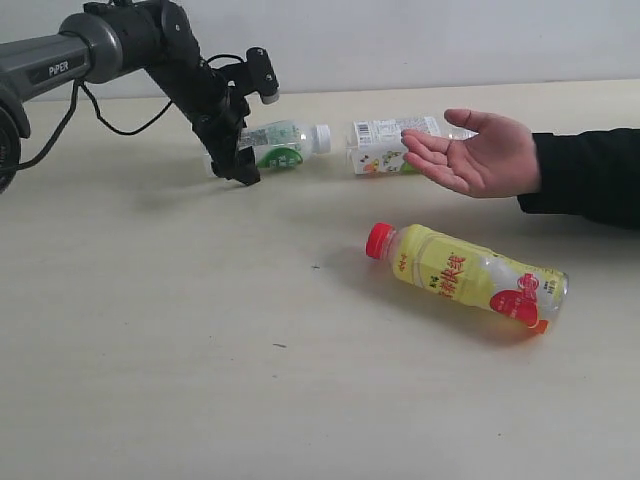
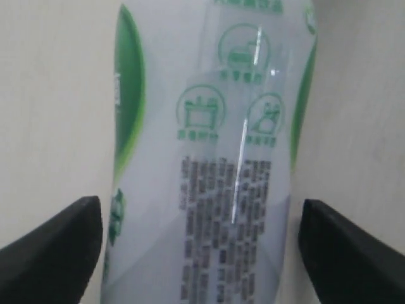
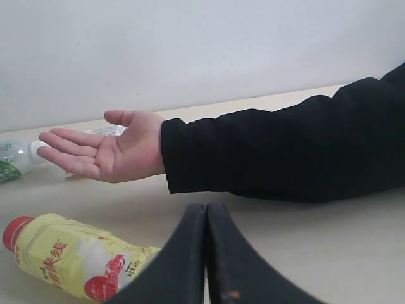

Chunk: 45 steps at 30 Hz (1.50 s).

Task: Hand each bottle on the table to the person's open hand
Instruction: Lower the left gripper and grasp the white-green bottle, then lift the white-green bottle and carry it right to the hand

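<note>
A clear bottle with a white-and-green label (image 1: 285,145) lies on its side on the table (image 1: 150,350) at the back. My left gripper (image 1: 238,160) is lowered over its label end. In the left wrist view that bottle (image 2: 209,126) lies between the two black fingers (image 2: 57,247) with a small gap on each side, so the left gripper (image 2: 201,215) is open. A second bottle with a mostly white label (image 1: 385,145) lies just right of it, partly behind the person's open hand (image 1: 480,155). A yellow red-capped juice bottle (image 1: 465,277) lies nearer the front. My right gripper (image 3: 206,212) is shut and holds nothing.
The person's black sleeve (image 1: 590,175) reaches in from the right above the table. In the right wrist view the hand (image 3: 107,152) hovers palm up behind the yellow bottle (image 3: 69,256). A white wall runs along the table's far edge.
</note>
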### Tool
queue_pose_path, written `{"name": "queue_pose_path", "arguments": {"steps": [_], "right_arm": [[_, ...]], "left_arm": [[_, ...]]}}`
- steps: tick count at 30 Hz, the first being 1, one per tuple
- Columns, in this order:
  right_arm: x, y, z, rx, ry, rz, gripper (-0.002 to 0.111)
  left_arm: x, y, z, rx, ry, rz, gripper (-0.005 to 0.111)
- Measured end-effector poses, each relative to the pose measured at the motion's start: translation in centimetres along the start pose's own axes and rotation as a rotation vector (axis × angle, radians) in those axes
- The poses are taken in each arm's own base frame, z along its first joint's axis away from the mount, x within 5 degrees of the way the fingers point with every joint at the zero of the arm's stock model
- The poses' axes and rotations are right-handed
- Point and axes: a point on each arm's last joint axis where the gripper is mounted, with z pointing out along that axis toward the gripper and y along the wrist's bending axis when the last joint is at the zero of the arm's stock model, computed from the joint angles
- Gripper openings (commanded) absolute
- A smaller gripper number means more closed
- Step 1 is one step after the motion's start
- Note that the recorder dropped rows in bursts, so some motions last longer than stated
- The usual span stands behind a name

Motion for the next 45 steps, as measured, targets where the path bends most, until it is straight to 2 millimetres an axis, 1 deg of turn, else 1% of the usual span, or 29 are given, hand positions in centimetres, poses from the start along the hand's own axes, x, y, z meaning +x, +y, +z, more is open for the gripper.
{"name": "queue_pose_path", "arguments": {"steps": [1, 2, 3, 4, 5, 6, 7, 11, 13, 14, 15, 16, 19, 24, 27, 29, 34, 36, 38, 41, 43, 45], "right_arm": [[0.0, 0.0, 0.0, 0.000, 0.000, 0.000, 0.000], [0.0, 0.0, 0.0, 0.000, 0.000, 0.000, 0.000], [0.0, 0.0, 0.0, 0.000, 0.000, 0.000, 0.000], [0.0, 0.0, 0.0, 0.000, 0.000, 0.000, 0.000], [0.0, 0.0, 0.0, 0.000, 0.000, 0.000, 0.000], [0.0, 0.0, 0.0, 0.000, 0.000, 0.000, 0.000], [0.0, 0.0, 0.0, 0.000, 0.000, 0.000, 0.000], [0.0, 0.0, 0.0, 0.000, 0.000, 0.000, 0.000], [0.0, 0.0, 0.0, 0.000, 0.000, 0.000, 0.000], [0.0, 0.0, 0.0, 0.000, 0.000, 0.000, 0.000], [0.0, 0.0, 0.0, 0.000, 0.000, 0.000, 0.000], [0.0, 0.0, 0.0, 0.000, 0.000, 0.000, 0.000], [0.0, 0.0, 0.0, 0.000, 0.000, 0.000, 0.000], [0.0, 0.0, 0.0, 0.000, 0.000, 0.000, 0.000], [0.0, 0.0, 0.0, 0.000, 0.000, 0.000, 0.000], [0.0, 0.0, 0.0, 0.000, 0.000, 0.000, 0.000], [0.0, 0.0, 0.0, 0.000, 0.000, 0.000, 0.000], [0.0, 0.0, 0.0, 0.000, 0.000, 0.000, 0.000], [0.0, 0.0, 0.0, 0.000, 0.000, 0.000, 0.000], [0.0, 0.0, 0.0, 0.000, 0.000, 0.000, 0.000], [0.0, 0.0, 0.0, 0.000, 0.000, 0.000, 0.000], [0.0, 0.0, 0.0, 0.000, 0.000, 0.000, 0.000]], "left_arm": [[0.0, 0.0, 0.0, -0.001, -0.001, 0.000, 0.067], [0.0, 0.0, 0.0, -0.004, -0.002, 0.000, 0.056], [0.0, 0.1, 0.0, -0.008, -0.003, 0.000, 0.050], [0.0, 0.1, 0.0, -0.009, -0.004, 0.000, 0.037], [0.0, 0.1, 0.0, -0.011, -0.005, 0.000, 0.030], [0.0, 0.1, 0.0, -0.013, -0.006, 0.000, 0.017], [0.0, 0.1, 0.0, -0.013, -0.006, 0.000, 0.001], [-0.2, 0.2, -0.3, -0.020, -0.008, -0.054, 0.000], [-0.7, 0.4, -1.9, -0.031, -0.018, -0.114, 0.000], [-1.2, 0.6, -3.4, -0.036, -0.026, -0.147, 0.000], [-1.5, 0.6, -4.2, -0.038, -0.031, -0.162, 0.000], [-1.9, 0.6, -5.9, -0.036, -0.036, -0.185, 0.000], [-2.5, 0.3, -8.1, -0.011, -0.035, -0.222, 0.000], [-3.3, -0.7, -11.1, 0.075, -0.040, -0.265, 0.000], [-4.2, -1.3, -12.5, 0.076, -0.055, -0.272, 0.000], [-5.3, -2.0, -13.4, 0.079, -0.063, -0.274, 0.000], [-8.2, -4.4, -15.3, 0.088, -0.081, -0.316, 0.000], [-9.2, -5.3, -15.8, 0.080, -0.073, -0.378, 0.000], [-10.1, -6.2, -16.1, 0.062, -0.054, -0.479, 0.000], [-11.2, -7.4, -16.0, 0.044, -0.023, -0.640, 0.000], [-12.0, -8.5, -15.8, 0.044, -0.006, -0.707, 0.000], [-12.9, -9.7, -15.5, 0.044, 0.011, -0.738, 0.000]]}}
